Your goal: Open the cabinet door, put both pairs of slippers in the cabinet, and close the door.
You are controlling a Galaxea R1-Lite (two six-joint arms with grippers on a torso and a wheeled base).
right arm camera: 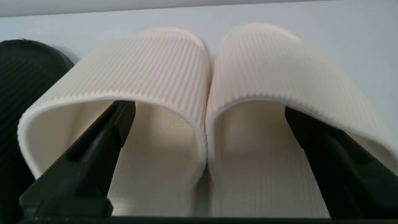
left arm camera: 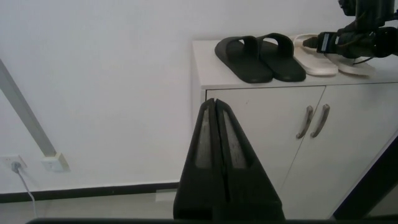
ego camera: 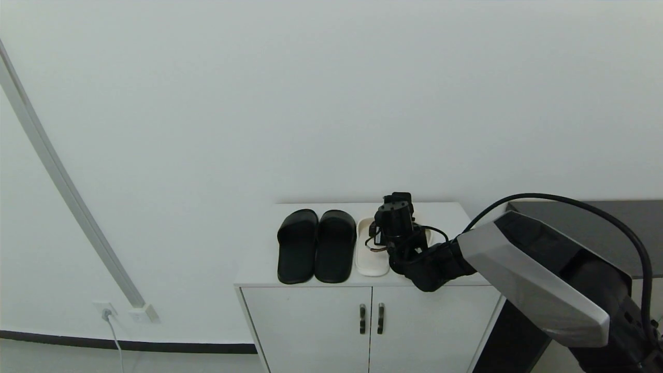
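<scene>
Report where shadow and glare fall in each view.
Head view: even light on the wall, no glare on the cabinet top. Left wrist view: the shut left claw stands dark against that wall. Right wrist view: shade pools inside the cream slippers, around the open right claw.

- You're in a bare indoor room set up like a home entryway: a low white two-door cabinet (ego camera: 305, 326) stands against a plain white wall (ego camera: 331, 103).
- Black rubber slide slippers (ego camera: 316, 246) and cream ribbed slippers (ego camera: 370, 261) sit on top.
- A white wall socket (ego camera: 105, 311), a black skirting strip (ego camera: 155, 345) and a slanted pale cable conduit (ego camera: 62, 181) are the only fittings.
</scene>
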